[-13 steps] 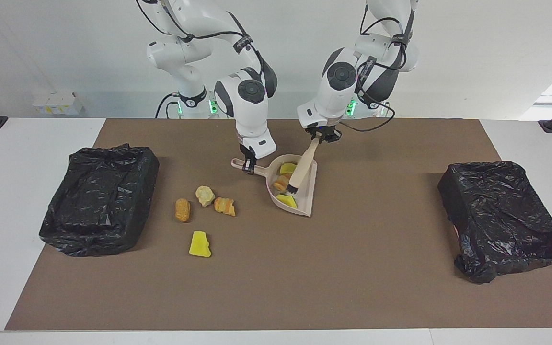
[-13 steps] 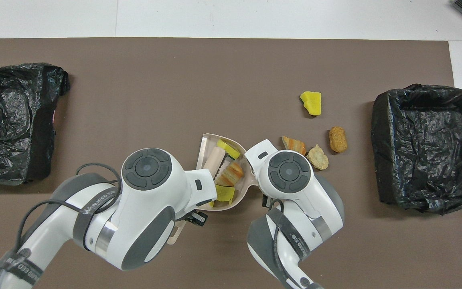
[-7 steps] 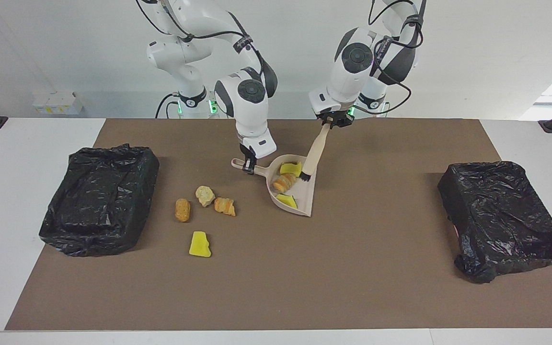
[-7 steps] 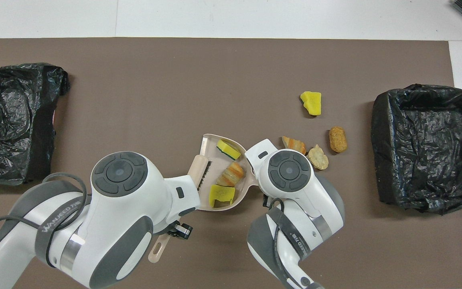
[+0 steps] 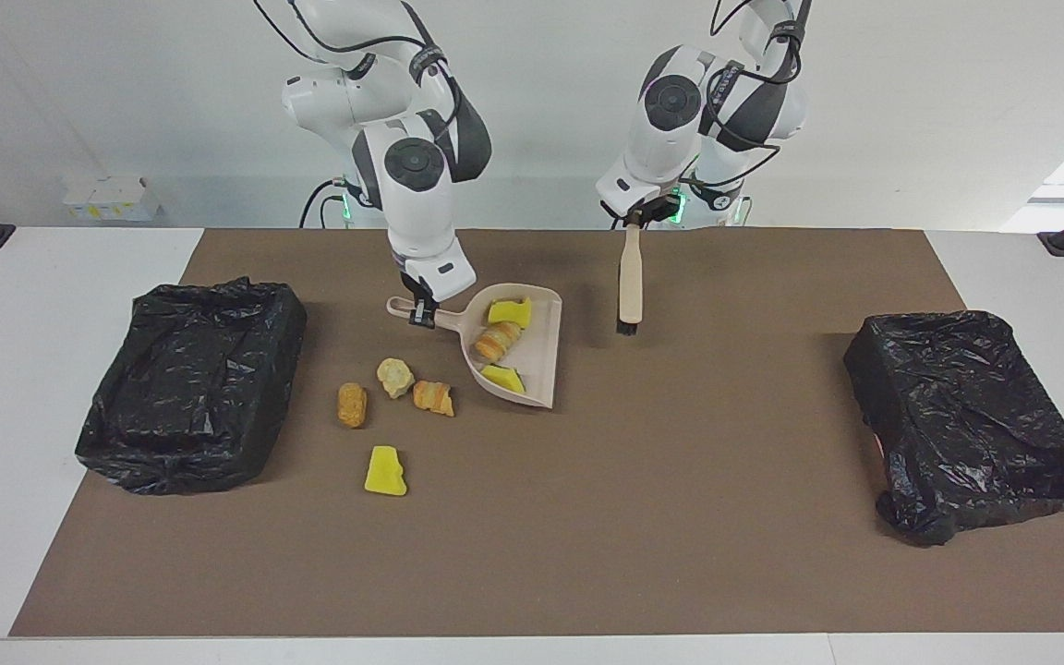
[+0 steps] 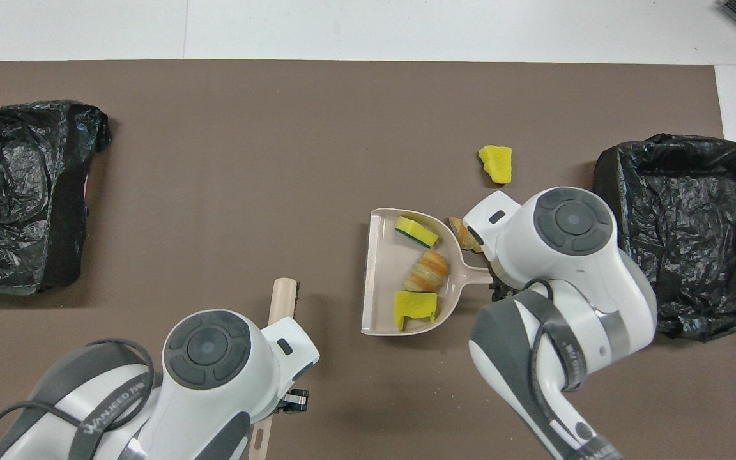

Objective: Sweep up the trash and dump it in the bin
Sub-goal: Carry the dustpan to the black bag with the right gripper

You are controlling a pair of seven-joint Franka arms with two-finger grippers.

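We note the right gripper (image 5: 421, 314), clamped on the loaded dustpan (image 5: 541, 356), has carried it toward the bin (image 5: 190, 383) at 3 o'clock, while the left gripper (image 5: 634, 219) has lifted the held brush (image 5: 628, 286) clear, so dumping looks next.

Both arms: glossy white rounded shells, dark grey joint caps with round discs, black external cables strapped on with bands. Grey lettering on forearm bands. Green lights at bases.
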